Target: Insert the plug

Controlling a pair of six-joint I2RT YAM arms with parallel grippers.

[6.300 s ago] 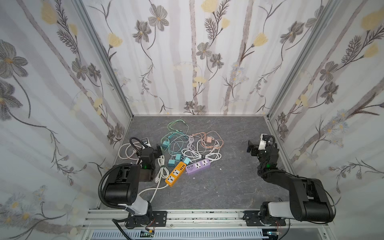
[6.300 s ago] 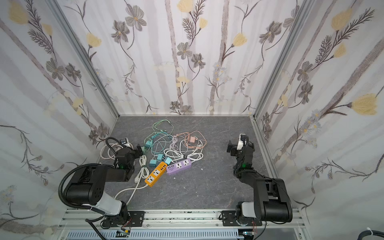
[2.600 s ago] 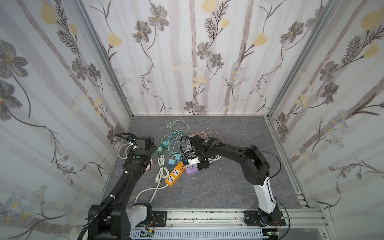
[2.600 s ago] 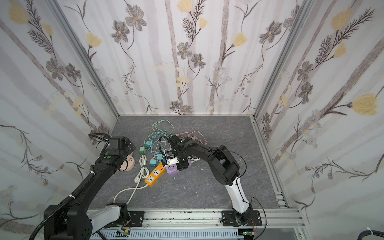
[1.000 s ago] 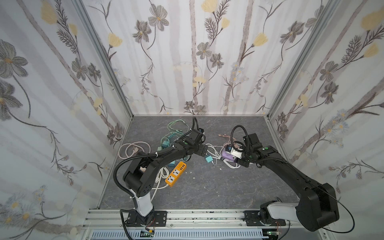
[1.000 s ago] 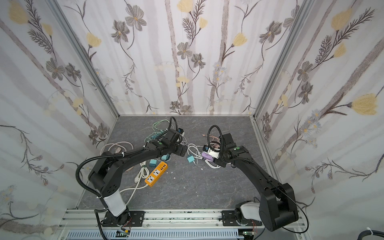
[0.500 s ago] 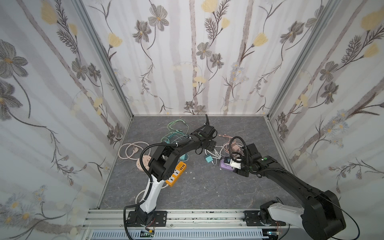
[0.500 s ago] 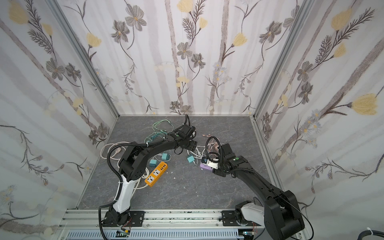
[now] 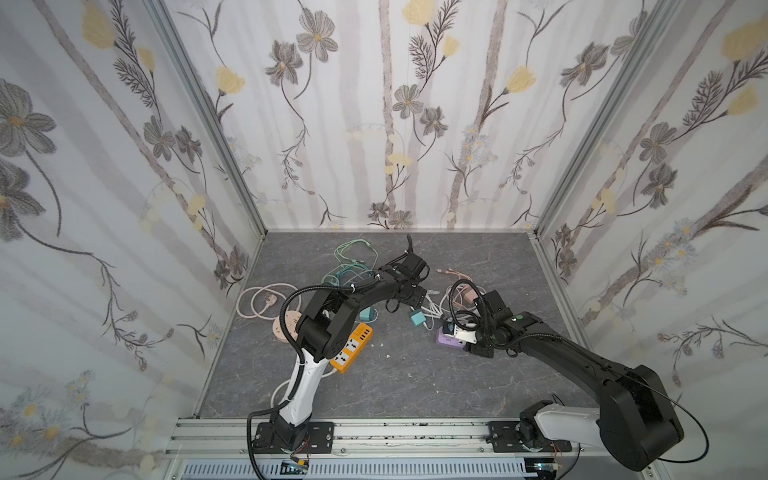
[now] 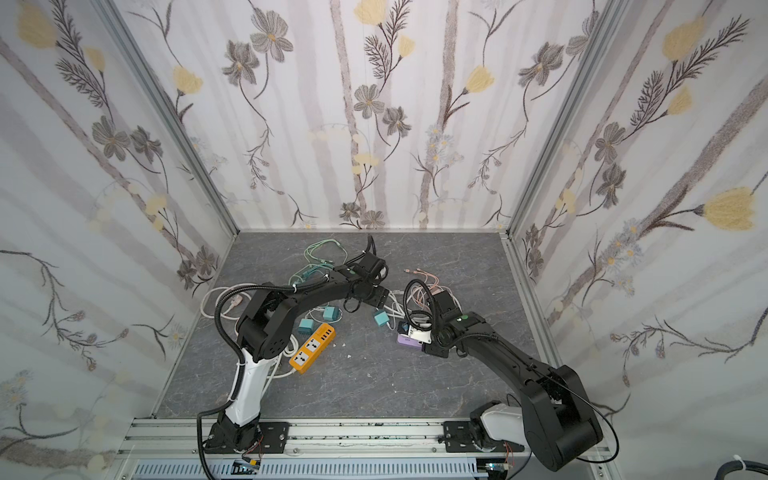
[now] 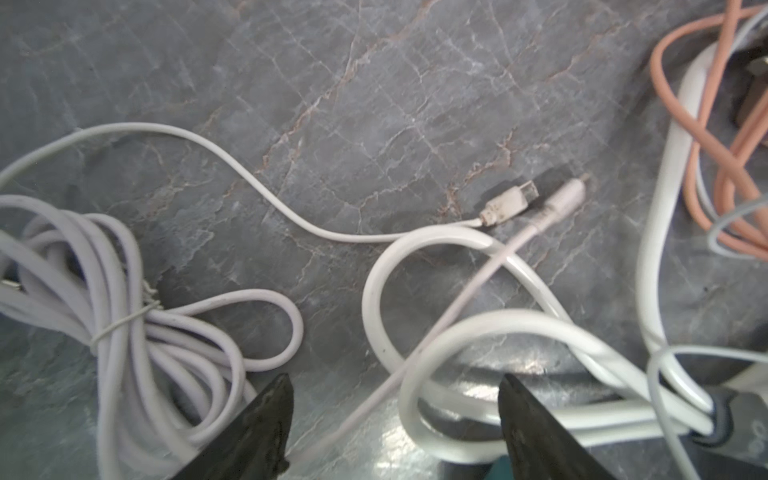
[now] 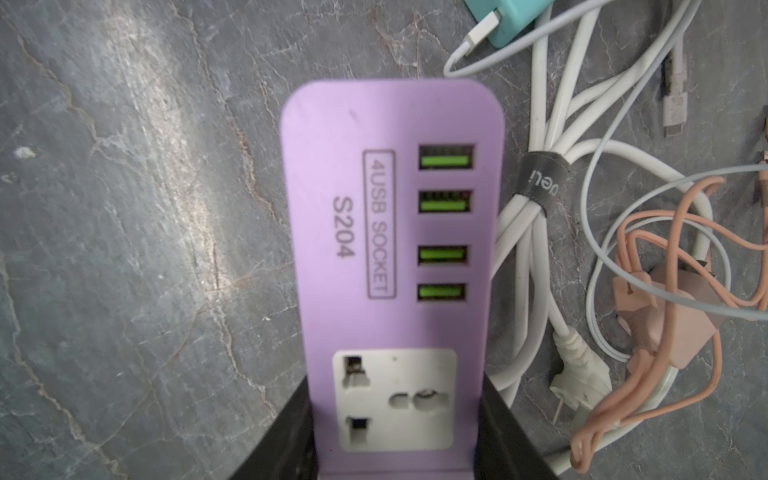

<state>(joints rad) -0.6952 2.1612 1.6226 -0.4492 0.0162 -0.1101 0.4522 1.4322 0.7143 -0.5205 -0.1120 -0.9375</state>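
My right gripper (image 12: 397, 390) is shut on the purple power strip (image 12: 374, 208), its fingers pressing both long sides beside the white socket. The strip's green USB ports face up. In both top views the strip (image 9: 446, 338) (image 10: 405, 340) lies right of centre on the floor. My left gripper (image 11: 395, 382) stands open just above loose white cables (image 11: 457, 332), holding nothing. Beyond its fingertips lie a small white cable plug (image 11: 509, 203) and a pale pink one (image 11: 561, 199). In a top view the left gripper (image 9: 417, 297) is behind and left of the strip.
A teal charger (image 9: 417, 318) lies between the two grippers. An orange power strip (image 9: 351, 349) sits by the left arm's elbow. A pink adapter with pink cord (image 12: 665, 324) and a white mains plug (image 12: 577, 374) lie beside the purple strip. Green cables (image 9: 353, 257) tangle at the back.
My right gripper has drawn the purple strip a little toward the front. My left gripper has reached further right over the white cables, its jaws narrowing slightly while staying open.
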